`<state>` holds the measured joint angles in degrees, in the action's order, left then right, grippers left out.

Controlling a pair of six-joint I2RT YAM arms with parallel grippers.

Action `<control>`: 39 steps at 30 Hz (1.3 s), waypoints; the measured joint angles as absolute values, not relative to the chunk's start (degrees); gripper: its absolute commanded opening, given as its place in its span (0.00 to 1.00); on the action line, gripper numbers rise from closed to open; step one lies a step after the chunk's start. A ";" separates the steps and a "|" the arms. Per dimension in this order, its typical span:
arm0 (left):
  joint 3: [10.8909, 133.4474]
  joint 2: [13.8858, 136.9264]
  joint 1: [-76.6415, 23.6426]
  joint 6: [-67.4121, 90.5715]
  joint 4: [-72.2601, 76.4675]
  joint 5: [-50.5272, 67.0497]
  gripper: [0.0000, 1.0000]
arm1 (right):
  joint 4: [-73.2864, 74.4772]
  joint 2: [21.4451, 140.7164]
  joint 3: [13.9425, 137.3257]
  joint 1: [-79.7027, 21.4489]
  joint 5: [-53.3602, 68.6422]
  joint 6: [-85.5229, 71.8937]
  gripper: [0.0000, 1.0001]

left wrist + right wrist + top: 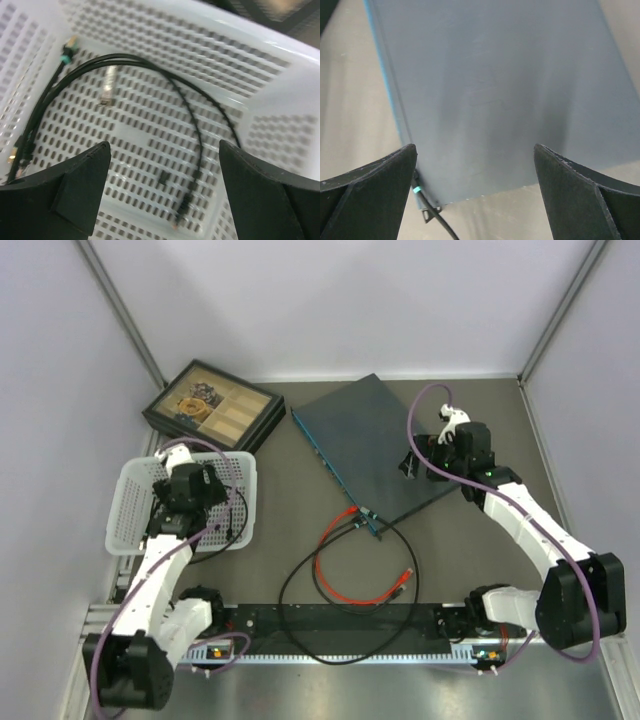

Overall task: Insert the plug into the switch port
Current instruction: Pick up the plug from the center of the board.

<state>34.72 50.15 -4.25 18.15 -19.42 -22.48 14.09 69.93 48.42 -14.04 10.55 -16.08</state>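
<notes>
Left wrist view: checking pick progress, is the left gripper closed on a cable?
No, the left gripper hangs open above the black cables lying in the white basket, gripping nothing.

Plain pale-lilac walls (340, 300) are enclosing the grey-brown counter (280, 510) at nine, twelve and three o'clock. Aluminium corner posts (120, 315) are rising at eleven and one o'clock. Soft, even light is falling, and a brushed metal ledge (350, 695) is gleaming at six o'clock.
</notes>
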 measured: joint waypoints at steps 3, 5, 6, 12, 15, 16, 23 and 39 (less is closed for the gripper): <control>34.87 55.02 1.76 19.20 -18.13 -21.08 0.85 | 12.67 70.04 48.38 -14.04 13.04 -16.21 0.99; 34.94 58.22 4.82 19.75 -17.02 -20.53 0.78 | 11.44 70.04 48.07 -14.04 14.28 -16.32 0.99; 35.11 60.05 6.50 20.01 -16.25 -19.99 0.75 | 11.00 70.04 47.90 -14.04 14.83 -16.43 0.99; 37.87 73.17 12.71 19.00 -8.03 -17.12 0.58 | 9.30 70.04 46.78 -14.04 16.73 -16.75 0.99; 38.70 78.76 16.14 18.26 -3.31 -13.72 0.51 | 9.06 70.04 46.78 -14.04 16.95 -16.73 0.99; 38.76 80.03 17.06 18.24 -2.22 -12.80 0.51 | 9.04 70.02 46.78 -14.04 16.97 -16.71 0.99; 41.19 87.64 21.28 17.54 0.95 -6.66 0.44 | 8.95 69.89 46.78 -14.04 17.06 -16.69 0.99; 46.37 93.30 21.76 16.45 0.03 -2.09 0.11 | 8.60 69.49 46.48 -14.04 16.80 -16.62 0.99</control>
